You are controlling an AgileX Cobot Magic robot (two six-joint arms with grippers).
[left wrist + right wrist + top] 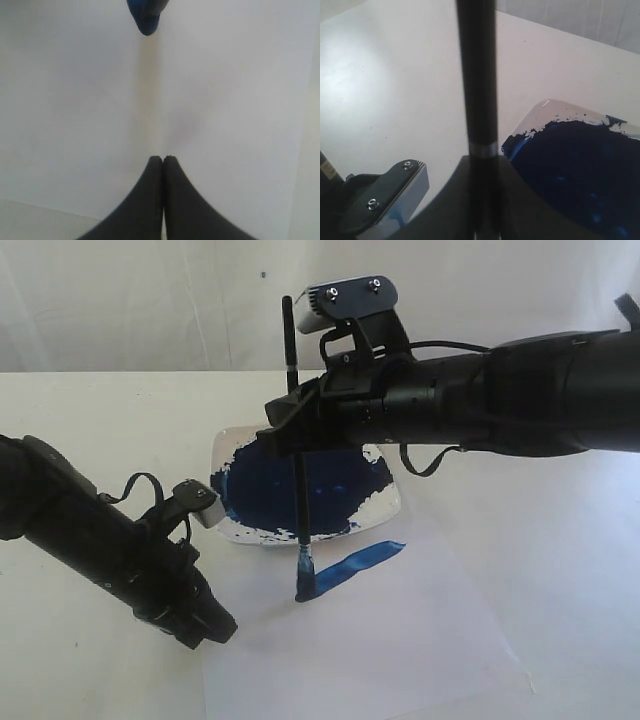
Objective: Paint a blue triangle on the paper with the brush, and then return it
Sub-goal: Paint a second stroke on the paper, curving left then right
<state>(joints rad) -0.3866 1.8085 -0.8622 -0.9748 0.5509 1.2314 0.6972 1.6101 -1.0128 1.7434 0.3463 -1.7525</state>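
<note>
Two matte black arms, right arm (520,390) topped by a silver-grey camera housing (352,298) with two screws, looping black cables (421,475), left arm (90,530) with a small grey block (205,508), left claw (163,159) of smooth black tapered fingers (140,200).

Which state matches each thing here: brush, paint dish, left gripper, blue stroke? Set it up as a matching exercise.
Things:
1. brush
2. paint dish
3. left gripper
4. blue stroke

States:
A. shut, holding nothing
B. one slanted line on the paper
C. upright in the right gripper, tip on the paper
D. holds dark navy paint

Pairs: 1-C, 2-D, 3-A, 4-B
</note>
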